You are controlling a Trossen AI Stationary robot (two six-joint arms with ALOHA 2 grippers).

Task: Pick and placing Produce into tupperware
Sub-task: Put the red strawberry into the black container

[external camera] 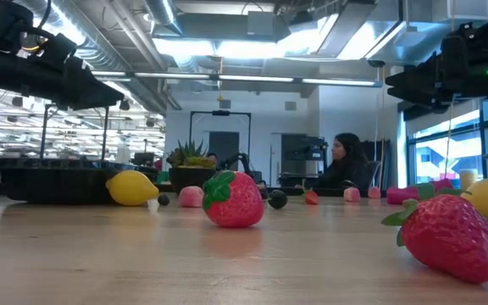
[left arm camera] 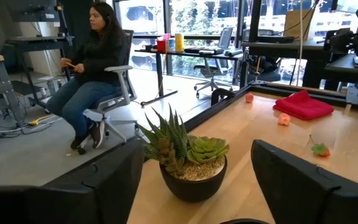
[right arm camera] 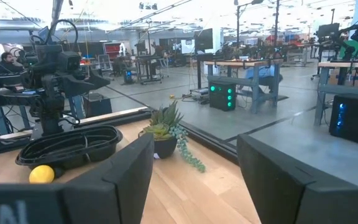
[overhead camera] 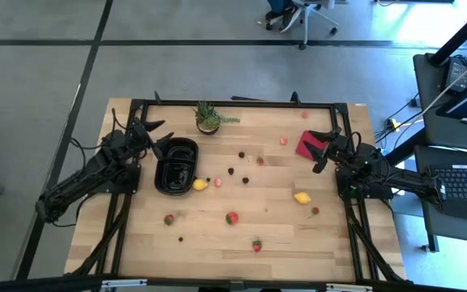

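The black tupperware (overhead camera: pixel 162 172) sits on the table's left half, also seen in the right wrist view (right arm camera: pixel 67 146). A yellow lemon (overhead camera: pixel 199 184) lies on the table beside its near right corner. A second lemon (overhead camera: pixel 302 197), strawberries (overhead camera: pixel 231 217) (overhead camera: pixel 256 244) and small berries (overhead camera: pixel 232 170) lie scattered over the wood. My left gripper (overhead camera: pixel 154 131) hovers open above the tupperware's far left corner, its fingers (left arm camera: pixel 272 168) wide apart and empty. My right gripper (overhead camera: pixel 324 150) hovers open at the table's right side, holding nothing.
A small potted plant (overhead camera: pixel 207 118) stands at the far edge, straight ahead of my left gripper (left arm camera: pixel 197 146). A red cloth (overhead camera: pixel 305 144) lies under my right gripper (right arm camera: pixel 194 140). A black frame borders the table. A person sits on a chair (left arm camera: pixel 98 56) beyond the table.
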